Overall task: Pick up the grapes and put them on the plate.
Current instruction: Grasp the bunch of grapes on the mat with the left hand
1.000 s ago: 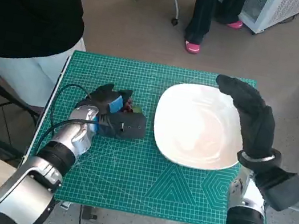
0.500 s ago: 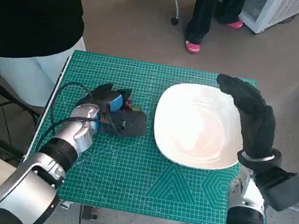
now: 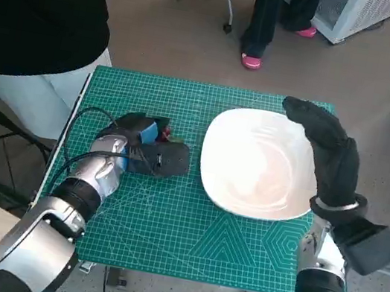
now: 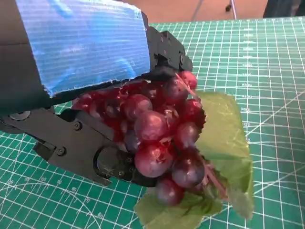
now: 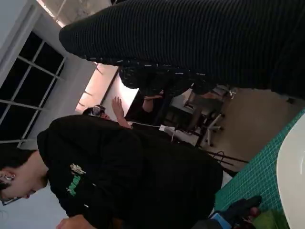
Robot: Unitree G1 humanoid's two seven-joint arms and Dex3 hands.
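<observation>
The grapes (image 4: 159, 138) are held by the left hand (image 3: 138, 136) at the left middle of the head view, low at the green mat (image 3: 167, 217). In the left wrist view the black fingers (image 4: 95, 152) are wrapped around the dark red bunch, and a green leaf (image 4: 224, 143) is seen sticking out beside it, low to the mat. Only a tiny bit of red is seen in the head view, next to the blue tape. It cannot be told whether the bunch is lifted or touching the mat.

The white plate (image 3: 256, 164) is seen at the right middle of the head view, well apart from the grapes — nothing is seen on it. The right hand (image 3: 326, 150) is held over the plate's right edge, with its gloved fingers stretched out and nothing in them.

A person in a black top (image 5: 119, 167) is seen in the lower half of the right wrist view. 2 legs with pink shoes (image 3: 251, 61) are seen at the top middle of the head view, on the floor.
</observation>
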